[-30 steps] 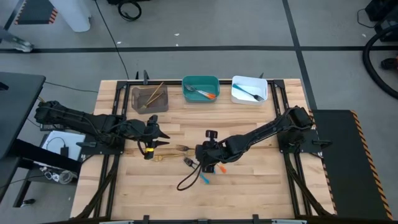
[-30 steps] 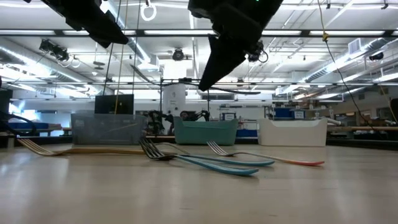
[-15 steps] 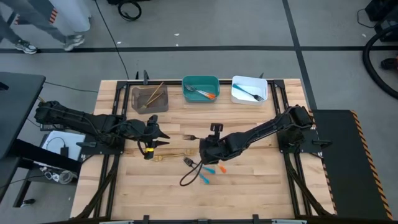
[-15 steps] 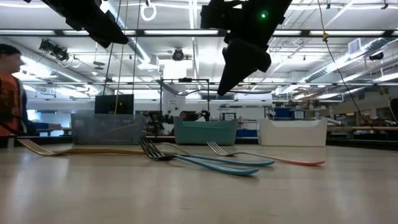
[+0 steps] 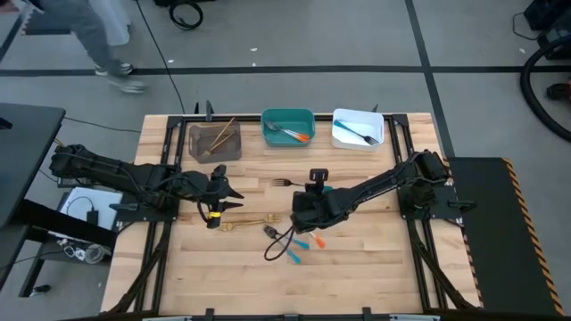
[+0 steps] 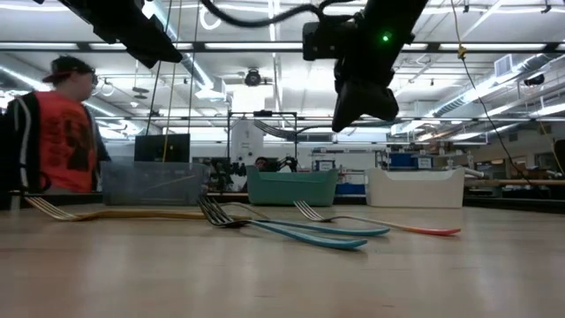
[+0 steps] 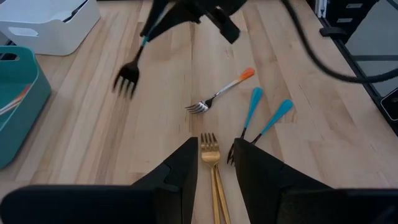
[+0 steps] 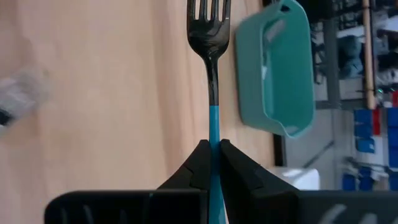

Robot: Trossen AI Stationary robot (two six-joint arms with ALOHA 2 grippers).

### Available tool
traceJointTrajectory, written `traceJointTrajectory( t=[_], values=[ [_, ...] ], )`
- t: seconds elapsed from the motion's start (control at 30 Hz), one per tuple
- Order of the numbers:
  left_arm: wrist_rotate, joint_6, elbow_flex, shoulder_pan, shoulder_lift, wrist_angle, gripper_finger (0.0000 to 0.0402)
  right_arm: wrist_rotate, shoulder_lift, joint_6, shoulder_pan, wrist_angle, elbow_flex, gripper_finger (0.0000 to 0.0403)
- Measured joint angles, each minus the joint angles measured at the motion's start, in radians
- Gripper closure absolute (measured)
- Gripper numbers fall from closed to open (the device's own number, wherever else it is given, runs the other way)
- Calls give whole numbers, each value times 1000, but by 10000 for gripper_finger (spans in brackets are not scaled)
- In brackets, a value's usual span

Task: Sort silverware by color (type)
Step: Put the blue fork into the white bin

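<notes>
Blue handle of a dark fork (image 8: 211, 74) clamped between fingers of right gripper (image 8: 211, 163), raised above table (image 5: 357, 259) centre, tines toward 9 o'clock. Left gripper (image 7: 214, 163) at 9 o'clock of table, parted, holding nothing, over a gold fork (image 7: 210, 151). Orange-handled fork (image 7: 221, 93) and two blue-handled forks (image 7: 261, 121) lying near centre, toward 6 o'clock. More silverware in the grey bin (image 5: 215, 142), teal bin (image 5: 287, 127), white bin (image 5: 358, 128) at 12 o'clock.
</notes>
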Motion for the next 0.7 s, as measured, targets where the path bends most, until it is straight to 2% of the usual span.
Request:
traceJointTrajectory(
  t=[0.33,0.7],
  values=[
    [0,0,0,0,0,0,290,71,-4,34,-34,-137,0,378],
    [0,0,0,0,0,-1,290,152,-93,-15,-106,-224,-3,378]
  ],
)
